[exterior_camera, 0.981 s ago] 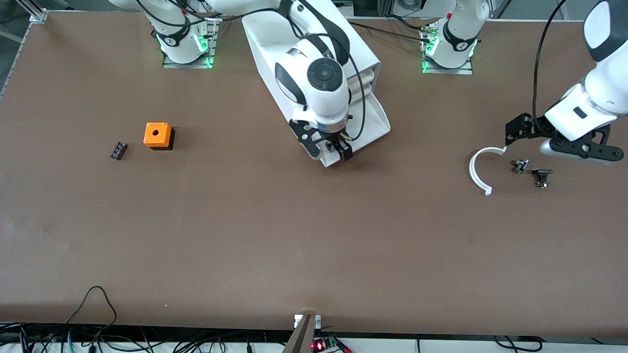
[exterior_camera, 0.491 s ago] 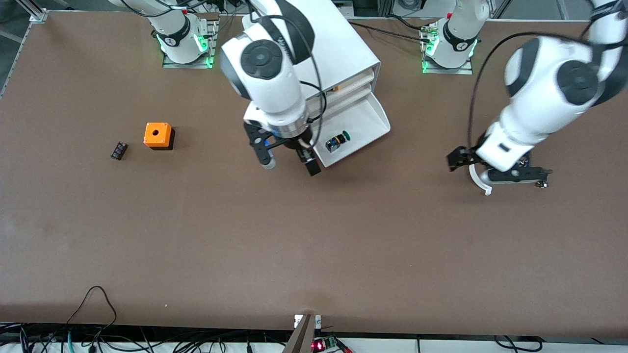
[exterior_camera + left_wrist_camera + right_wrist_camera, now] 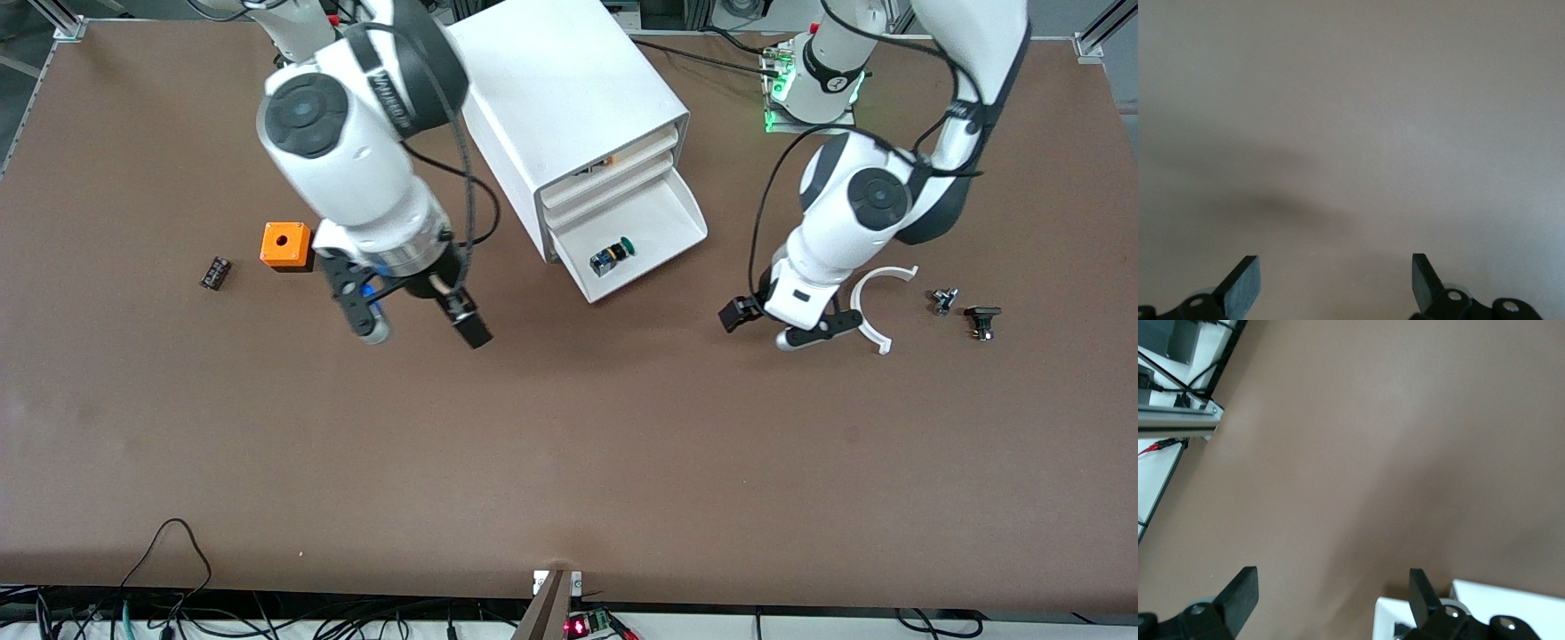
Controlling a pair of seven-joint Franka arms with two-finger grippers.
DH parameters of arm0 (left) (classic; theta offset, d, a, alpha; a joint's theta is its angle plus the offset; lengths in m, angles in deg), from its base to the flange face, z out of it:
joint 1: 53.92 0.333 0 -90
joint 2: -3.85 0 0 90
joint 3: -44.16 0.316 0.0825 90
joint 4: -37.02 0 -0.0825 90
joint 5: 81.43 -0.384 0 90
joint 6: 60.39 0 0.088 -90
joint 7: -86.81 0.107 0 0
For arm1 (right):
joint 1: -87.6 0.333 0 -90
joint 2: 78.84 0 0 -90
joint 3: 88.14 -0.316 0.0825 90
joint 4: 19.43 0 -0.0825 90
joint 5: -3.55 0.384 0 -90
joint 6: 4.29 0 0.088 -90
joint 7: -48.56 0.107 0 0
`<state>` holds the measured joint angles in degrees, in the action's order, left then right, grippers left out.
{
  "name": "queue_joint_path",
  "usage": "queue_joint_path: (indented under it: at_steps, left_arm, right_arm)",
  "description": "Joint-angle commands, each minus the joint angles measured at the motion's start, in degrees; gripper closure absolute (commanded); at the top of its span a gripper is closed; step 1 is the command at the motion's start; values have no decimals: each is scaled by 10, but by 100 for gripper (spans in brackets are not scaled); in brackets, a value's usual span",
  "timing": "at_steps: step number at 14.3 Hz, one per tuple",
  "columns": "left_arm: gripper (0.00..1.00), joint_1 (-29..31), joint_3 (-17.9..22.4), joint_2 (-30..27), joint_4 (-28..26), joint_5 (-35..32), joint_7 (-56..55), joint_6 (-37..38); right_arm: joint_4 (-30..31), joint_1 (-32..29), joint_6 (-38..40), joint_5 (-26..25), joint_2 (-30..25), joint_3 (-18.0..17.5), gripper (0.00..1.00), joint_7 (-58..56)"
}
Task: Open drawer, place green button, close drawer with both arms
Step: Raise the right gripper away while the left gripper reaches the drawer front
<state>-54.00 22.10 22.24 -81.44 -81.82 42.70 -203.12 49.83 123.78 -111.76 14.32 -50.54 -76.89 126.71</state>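
- The drawer (image 3: 653, 236), lowest of three in the white cabinet (image 3: 569, 98), stands pulled out toward the front camera.
- The button (image 3: 612, 255) lies on its side inside that drawer, green cap toward the left arm's end of the table (image 3: 569, 462).
- The right tool (image 3: 418, 324) hangs over bare table between the orange cube (image 3: 285, 245) and the drawer, its fingers spread apart and holding nothing.
- In the right wrist view a white corner of the cabinet shows beside one finger (image 3: 1421, 590).
- The left tool (image 3: 772, 324) hangs well above the table, between the drawer and a white curved piece (image 3: 867, 311); its fingers are apart and empty, with only bare table between them in the left wrist view.
- Nothing lies between either tool and the drawer front.
- A small black block (image 3: 214, 272) sits beside the orange cube, toward the right arm's end.
- Two small dark parts (image 3: 965, 311) lie by the curved piece, toward the left arm's end.
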Motion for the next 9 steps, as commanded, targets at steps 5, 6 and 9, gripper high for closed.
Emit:
queue_joint_path:
  at_steps: [5, 6, 9]
  left_arm:
    - [0, -48, 0, 31, -70, -10, -77, -92]
    - [0, -60, -1, 31, -75, -10, -90, -94]
    - [0, -67, -29, 31, -91, -9, -137, -94]
  right_arm:
    - [54, -89, 50, -3, -43, -13, 0, -262]
    - [56, -102, 53, -4, -44, -13, 0, -293]
    - [72, -152, 57, -4, -52, -15, 0, -397]
